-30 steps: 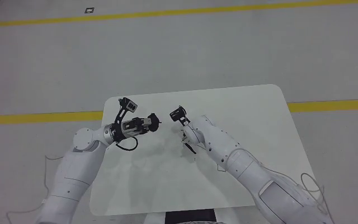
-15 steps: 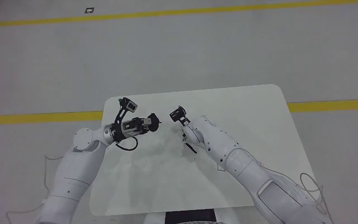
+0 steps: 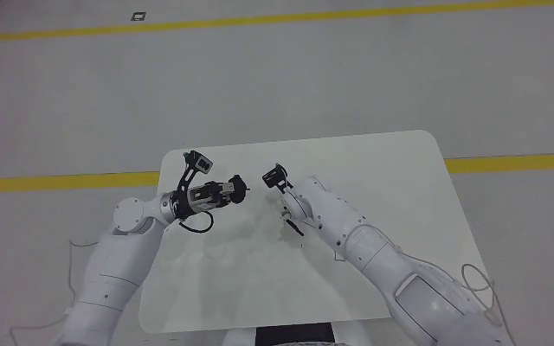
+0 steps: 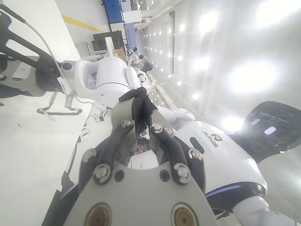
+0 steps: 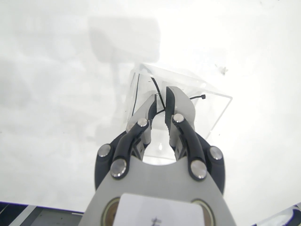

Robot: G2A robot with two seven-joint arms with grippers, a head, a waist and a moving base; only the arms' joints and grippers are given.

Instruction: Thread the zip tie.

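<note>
our thin black zip tie point(image 5: 203, 97), small square head, lies in a clear box point(image 5: 219, 118), its strap passing through the narrow gap between the right gripper's point(image 5: 161, 93) fingers. the left gripper point(image 4: 140, 95) is pinched together; we cannot read the right wrist's label point(image 5: 160, 210).

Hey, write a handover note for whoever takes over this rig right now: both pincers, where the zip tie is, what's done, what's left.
Left pincer: shut, raised off the table, with dark material bunched at its tips; I cannot tell what it is.
Right pincer: narrowly open, tips down inside the clear box, either side of a strand of the black zip tie.
Done: right pincer placed for the pick.
Left: grip the strand, lift the tie out, thread its tail through its head.
</note>
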